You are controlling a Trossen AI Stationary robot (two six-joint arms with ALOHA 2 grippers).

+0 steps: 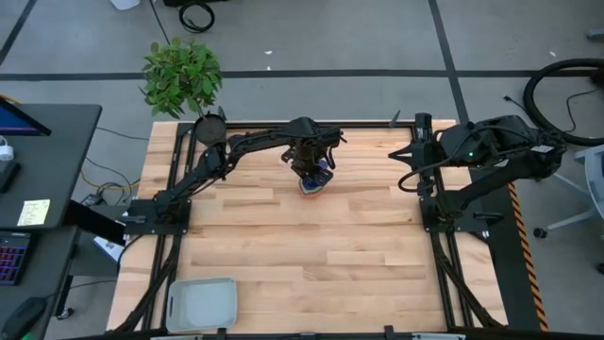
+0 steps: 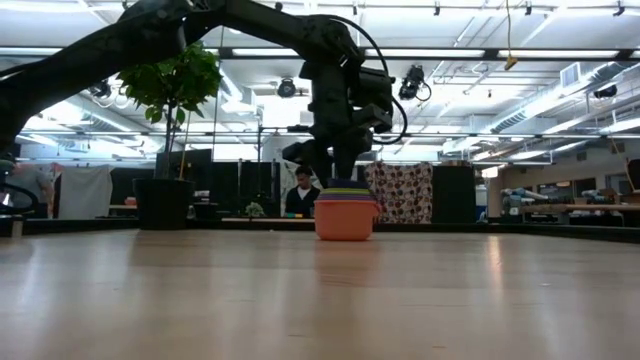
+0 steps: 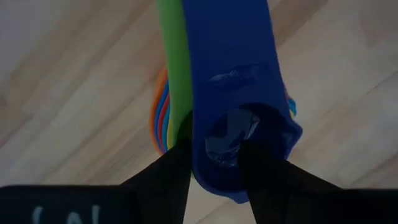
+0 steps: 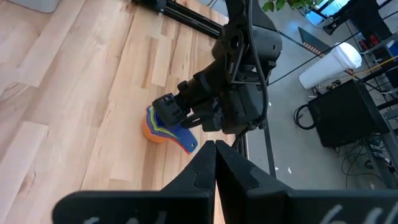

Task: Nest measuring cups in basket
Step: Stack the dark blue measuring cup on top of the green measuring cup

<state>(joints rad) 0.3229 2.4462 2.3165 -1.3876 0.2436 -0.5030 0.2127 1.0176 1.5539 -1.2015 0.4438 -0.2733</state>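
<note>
While the left end effector (image 1: pixel 312 176) hung low over the far middle of the wooden table (image 1: pixel 311 255), its two dark fingers (image 3: pixel 168 171) stood apart over the bowl of the dark blue cup (image 3: pixel 233 93), at the rim away from the handle; whether they pressed on it could not be told; in its wrist view a green cup (image 3: pixel 171 68) lay just beside the blue one, with orange, red and light blue rims showing under them. The cups (image 2: pixel 346 213) sat nested in one stack on the table, orange outermost at the bottom, coloured rims layered above it; in the low view the left arm came down from above onto the top of the stack. The blue handle stuck out to one side of the stack (image 4: pixel 163 127) in the right wrist view. The basket (image 1: pixel 201 303), a light grey tray, lay at the near left corner of the table, well apart from the cups. The right end effector (image 4: pixel 216 155) waited at the right side of the table, its fingers pressed together and holding nothing. A potted plant (image 1: pixel 182 74) stood at the far left corner; a person (image 2: pixel 302 192) sat in the room beyond the table.
</note>
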